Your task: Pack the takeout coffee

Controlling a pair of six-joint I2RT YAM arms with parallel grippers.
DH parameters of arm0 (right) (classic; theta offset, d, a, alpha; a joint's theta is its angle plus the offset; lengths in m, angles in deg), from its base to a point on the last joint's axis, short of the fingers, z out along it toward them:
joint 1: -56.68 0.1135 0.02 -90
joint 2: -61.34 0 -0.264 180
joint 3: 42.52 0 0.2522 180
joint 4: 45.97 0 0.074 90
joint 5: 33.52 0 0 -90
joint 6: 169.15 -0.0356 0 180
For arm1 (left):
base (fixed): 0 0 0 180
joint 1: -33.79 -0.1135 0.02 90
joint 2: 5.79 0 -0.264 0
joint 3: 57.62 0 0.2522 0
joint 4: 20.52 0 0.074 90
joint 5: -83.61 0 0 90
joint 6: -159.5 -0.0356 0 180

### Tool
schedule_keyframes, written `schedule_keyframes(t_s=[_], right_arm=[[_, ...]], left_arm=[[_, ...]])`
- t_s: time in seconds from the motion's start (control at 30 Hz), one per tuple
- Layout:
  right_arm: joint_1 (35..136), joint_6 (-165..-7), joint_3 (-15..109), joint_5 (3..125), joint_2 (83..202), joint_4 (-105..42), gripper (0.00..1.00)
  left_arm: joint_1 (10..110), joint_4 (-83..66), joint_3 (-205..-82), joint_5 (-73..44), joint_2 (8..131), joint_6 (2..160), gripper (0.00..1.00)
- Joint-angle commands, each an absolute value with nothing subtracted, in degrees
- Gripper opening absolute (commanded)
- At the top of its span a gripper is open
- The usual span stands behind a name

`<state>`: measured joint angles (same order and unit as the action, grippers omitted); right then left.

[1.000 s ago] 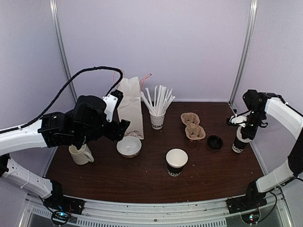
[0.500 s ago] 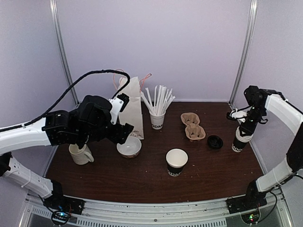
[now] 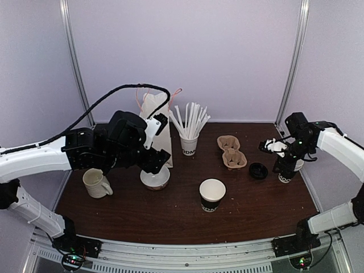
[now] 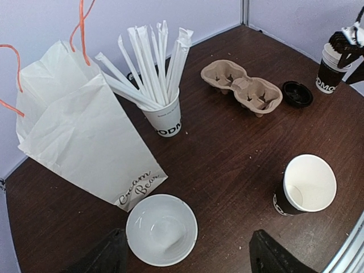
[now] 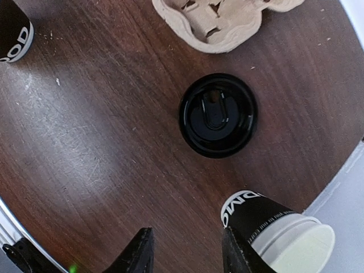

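A black takeout coffee cup with white lettering stands lidless at the table's right edge, also seen in the right wrist view and the left wrist view. My right gripper is open just left of it, with nothing between the fingers; one finger is close beside the cup. The round black lid lies flat on the table left of that cup. A second open black cup stands mid-table. My left gripper hangs open above a white bowl.
A brown cardboard cup carrier lies behind the lid. A white paper bag stands at the back left beside a white cup of stirrers. A cream mug sits at the left.
The right gripper has opened and moved to the left of the black cup. The left arm has swung right, over the white bowl.
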<state>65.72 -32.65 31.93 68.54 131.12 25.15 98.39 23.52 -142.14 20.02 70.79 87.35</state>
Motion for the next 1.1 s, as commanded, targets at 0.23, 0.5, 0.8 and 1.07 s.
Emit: schedule_keyframes(t_s=[0.23, 0.5, 0.8, 1.07], right_arm=[[66.49, -31.20, 30.70, 71.40, 142.27, 15.99, 0.38], [68.81, -29.07, 29.76, 70.13, 145.31, 14.22, 0.40], [71.43, -28.53, 29.85, 68.06, 150.54, 12.23, 0.41], [71.60, -29.58, 30.00, 66.62, 154.45, 8.75, 0.37]], left_arm=[[98.07, 23.74, -143.51, 15.56, 71.87, 88.04, 0.76], [98.13, 23.74, -143.41, 14.61, 72.17, 87.96, 0.76], [98.07, 23.22, -143.55, 13.26, 72.19, 88.72, 0.76], [98.12, 23.19, -143.54, 12.91, 72.52, 89.26, 0.76]])
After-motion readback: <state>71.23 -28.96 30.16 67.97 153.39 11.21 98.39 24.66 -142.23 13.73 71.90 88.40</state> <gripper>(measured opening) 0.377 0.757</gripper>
